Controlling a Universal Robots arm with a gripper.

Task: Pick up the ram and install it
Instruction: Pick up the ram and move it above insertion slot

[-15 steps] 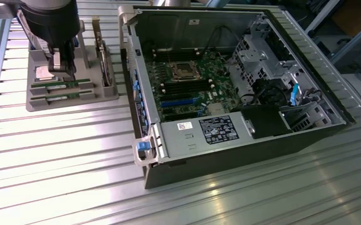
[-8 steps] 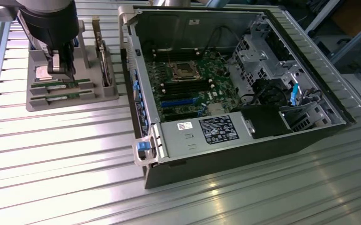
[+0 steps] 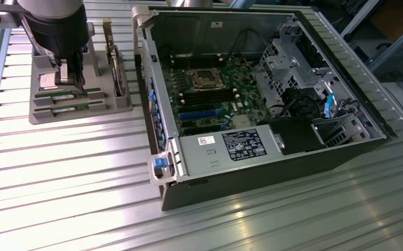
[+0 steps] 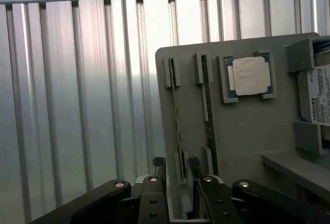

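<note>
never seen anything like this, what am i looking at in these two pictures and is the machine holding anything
This is a robot arm with a two-fingered gripper at its end. One picture comes from a camera off to the side, the other from a camera on the arm's wrist. On the ribbed metal table sit an open computer case and a grey holder carrying a processor, a ram and a second ram, both on edge. The gripper is open and seems to straddle the first ram's end, holding nothing.

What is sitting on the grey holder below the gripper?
One ram stick, a second ram stick, a square processor chip and a hard drive. The open gripper hides the sticks' near ends.
</note>
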